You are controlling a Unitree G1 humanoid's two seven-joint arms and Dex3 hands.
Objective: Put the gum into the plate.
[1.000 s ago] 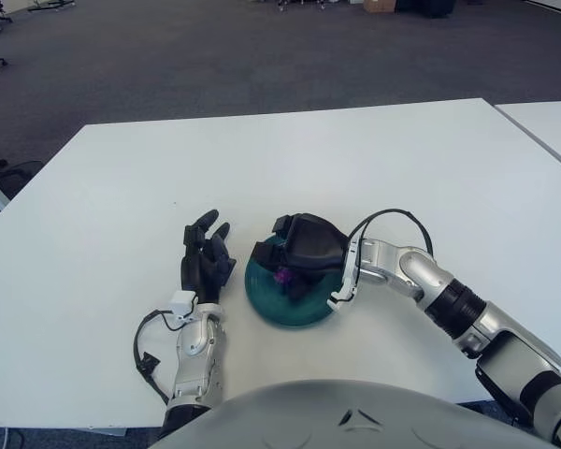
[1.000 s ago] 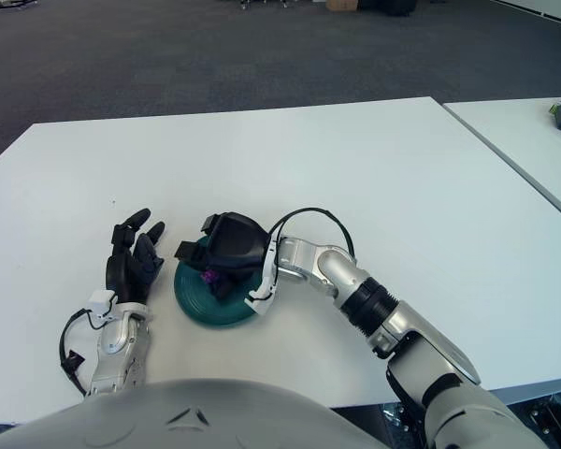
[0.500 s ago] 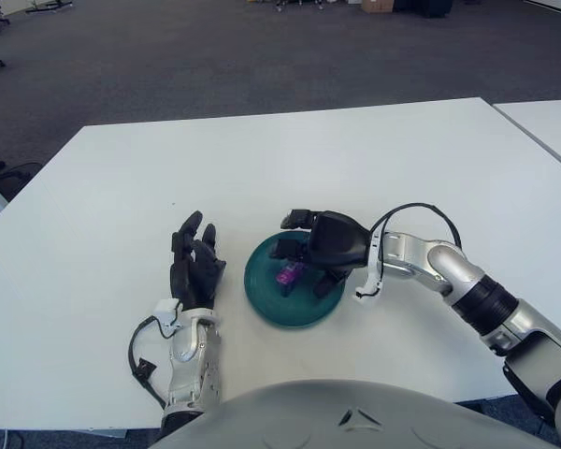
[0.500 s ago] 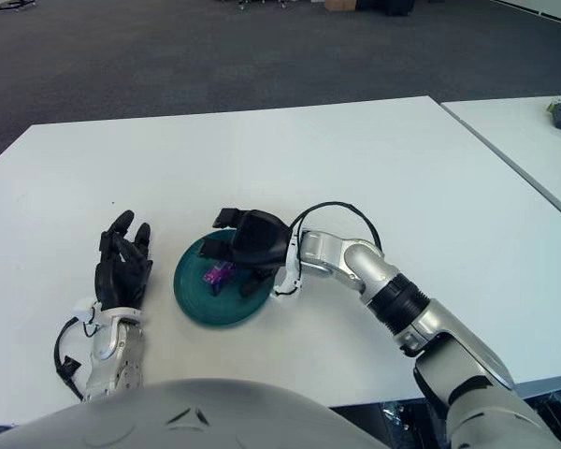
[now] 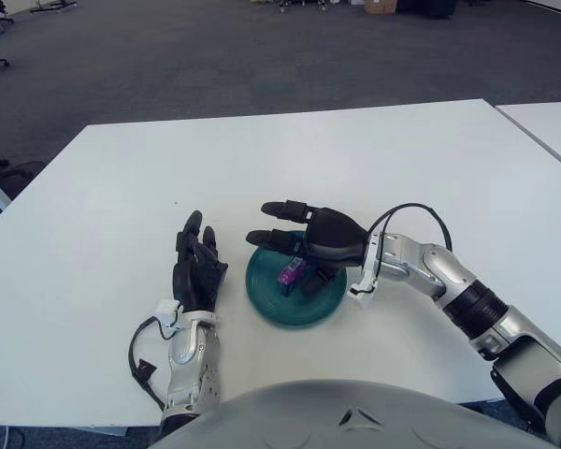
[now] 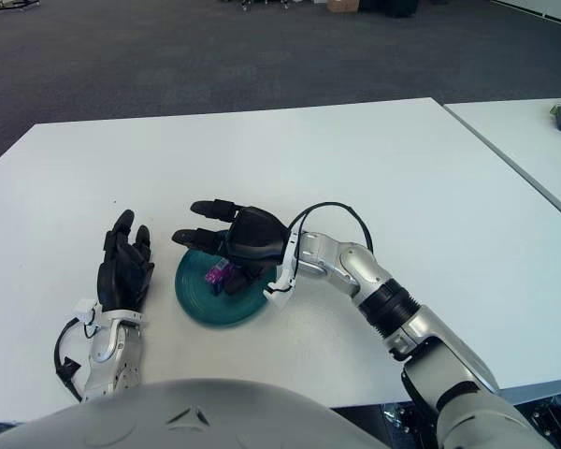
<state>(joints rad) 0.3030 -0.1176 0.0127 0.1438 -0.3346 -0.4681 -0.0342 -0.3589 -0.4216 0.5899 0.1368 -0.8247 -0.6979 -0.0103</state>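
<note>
Two hands in view. Nearest, the left hand [image 5: 198, 271] rests on the white table [image 5: 122, 187] just left of the plate, fingers relaxed and loosely together, holding nothing, idle. Next, the teal plate [image 5: 271, 304] sits near the table's front edge, and the gum [image 5: 288, 275], a small purple piece, lies inside it, around the middle, partly under the other hand. The right hand [image 5: 304, 245] hovers over the plate's far side, its fingers [image 5: 279, 208] spread apart and stretched out toward the left, gripping nothing; thumb seems to dip toward the plate right of the gum, can't tell if it touches. Right forearm [image 5: 421, 271] runs off to the right, cable looped at the wrist. Farther back, just bare tabletop, a second table at the right edge, then grey carpet.

Step judged: release done, gum in the plate, so the task looks essentially complete. Next move calls for lifting the right hand up and away to the right without the thumb nudging the gum or dragging the plate.
</note>
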